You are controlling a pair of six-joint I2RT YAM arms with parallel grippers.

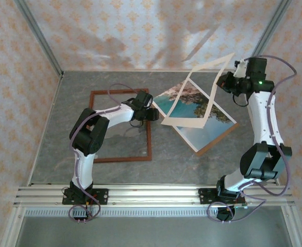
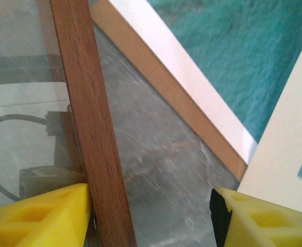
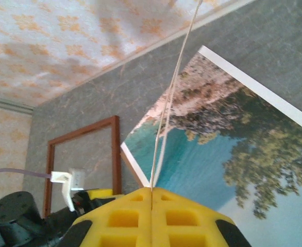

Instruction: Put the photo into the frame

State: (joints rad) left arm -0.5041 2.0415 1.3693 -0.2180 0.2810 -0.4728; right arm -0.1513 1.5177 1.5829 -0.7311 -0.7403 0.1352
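The photo [image 1: 220,117] lies flat on a brown board [image 1: 219,143] at centre right of the top view, its turquoise sea facing up. The frame [image 1: 122,159] lies flat at centre left, well apart from most of the print. The right gripper [image 3: 152,198] has its yellow fingers pressed together on a cream mat [image 1: 184,122], holding it tilted up above the print. The left gripper [image 2: 151,216] is spread, with the frame's right rail just inside one finger and nothing clamped.

The print looks thin, light and floppy, likely to bow or crease if lifted by one corner. Its glossy face probably slides easily, so a pinch on the white border near an edge that overhangs the board seems safest. The frame's moulding appears stiff and narrow; it suits a grip across one rail.
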